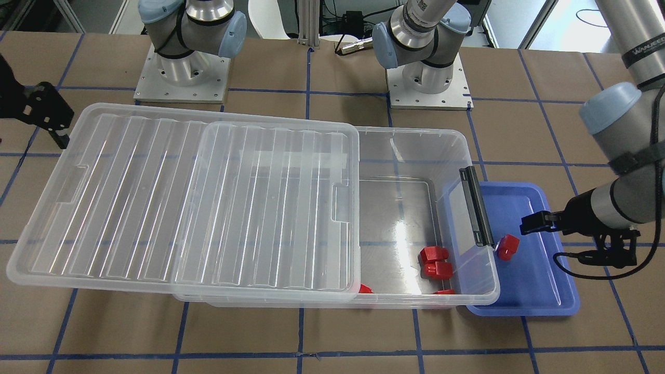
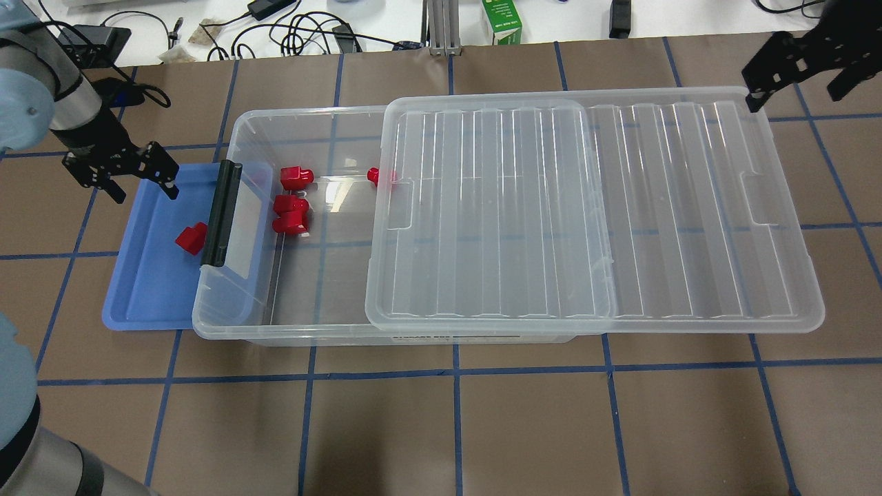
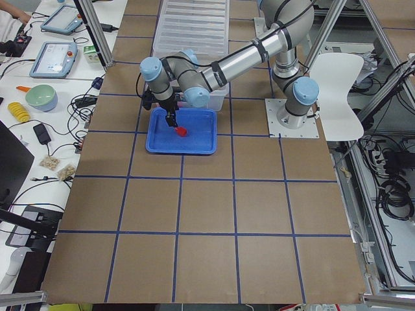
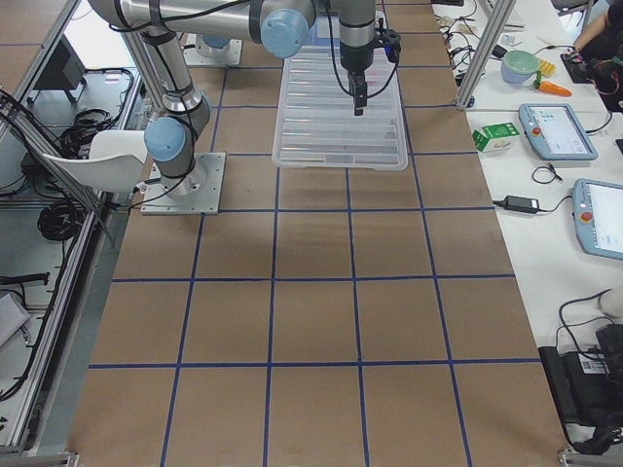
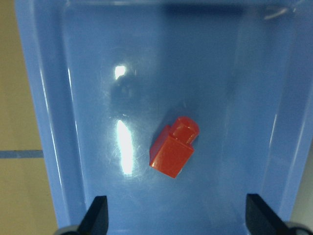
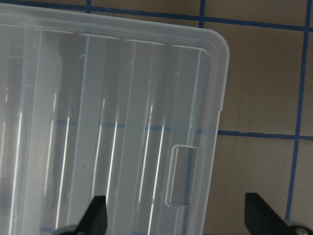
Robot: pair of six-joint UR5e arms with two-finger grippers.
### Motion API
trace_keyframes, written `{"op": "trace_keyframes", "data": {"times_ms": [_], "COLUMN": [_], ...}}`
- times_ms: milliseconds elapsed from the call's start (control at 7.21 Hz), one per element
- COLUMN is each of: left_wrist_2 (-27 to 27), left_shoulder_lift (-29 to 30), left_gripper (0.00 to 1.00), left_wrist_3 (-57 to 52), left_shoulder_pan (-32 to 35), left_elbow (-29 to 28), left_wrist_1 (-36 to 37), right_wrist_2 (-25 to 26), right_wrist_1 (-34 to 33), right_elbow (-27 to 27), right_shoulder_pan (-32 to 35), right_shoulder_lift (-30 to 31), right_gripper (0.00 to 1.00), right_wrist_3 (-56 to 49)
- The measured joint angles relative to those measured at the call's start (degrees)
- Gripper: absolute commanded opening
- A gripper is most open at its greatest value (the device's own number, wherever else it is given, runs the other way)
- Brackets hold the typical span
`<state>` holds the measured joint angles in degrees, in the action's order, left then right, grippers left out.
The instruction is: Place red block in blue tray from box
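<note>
One red block lies on its side in the blue tray, apart from my fingers; it also shows in the overhead view and the front view. My left gripper hovers open and empty over the tray, its fingertips spread wide. The clear box stands beside the tray with its lid slid half off. Several more red blocks lie in its open end. My right gripper is open and empty above the lid's far corner.
The box's black latch bar overhangs the tray's inner edge. The lid juts well past the box toward my right arm's side. Both arm bases stand behind the box. Cables and a green carton lie beyond the table's far edge.
</note>
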<state>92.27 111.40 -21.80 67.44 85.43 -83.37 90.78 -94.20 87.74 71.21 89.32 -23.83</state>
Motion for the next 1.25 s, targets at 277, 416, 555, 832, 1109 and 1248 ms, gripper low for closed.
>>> {"op": "trace_keyframes", "data": {"times_ms": [277,416,555,832,1109,1248], "left_wrist_2": [-0.56,-0.56,-0.44,-0.54,-0.78,-0.89], "left_shoulder_lift": [-4.84,-7.44,-9.56,-12.72,-15.04,-15.78], "left_gripper": [1.0,1.0,1.0,1.0,1.0,1.0], "left_wrist_3": [0.56,1.63,4.38,8.49,10.61,11.23], "left_shoulder_pan": [2.39,4.66,7.24,12.48,16.31,17.52], "left_elbow": [-5.36,-6.06,-5.98,-5.69,-4.36,-3.48], "left_wrist_1": [-8.34,-10.36,-11.27,-12.44,-14.42,-14.74], "right_wrist_2": [-0.12,-0.14,-0.19,-0.76,-0.85,-0.97], "right_wrist_1": [-4.06,-9.33,-14.86,-20.18,-20.5,-20.49], "right_elbow": [5.63,9.72,13.74,18.8,20.28,21.04], "right_shoulder_pan": [-6.91,-9.13,-10.7,-12.9,-13.48,-13.51], "right_shoulder_lift": [-0.14,-0.45,-0.81,-1.04,-1.13,-1.13], "right_gripper": [1.0,1.0,1.0,1.0,1.0,1.0], "right_wrist_3": [-6.11,-9.07,-11.85,-13.86,-13.94,-13.26]}}
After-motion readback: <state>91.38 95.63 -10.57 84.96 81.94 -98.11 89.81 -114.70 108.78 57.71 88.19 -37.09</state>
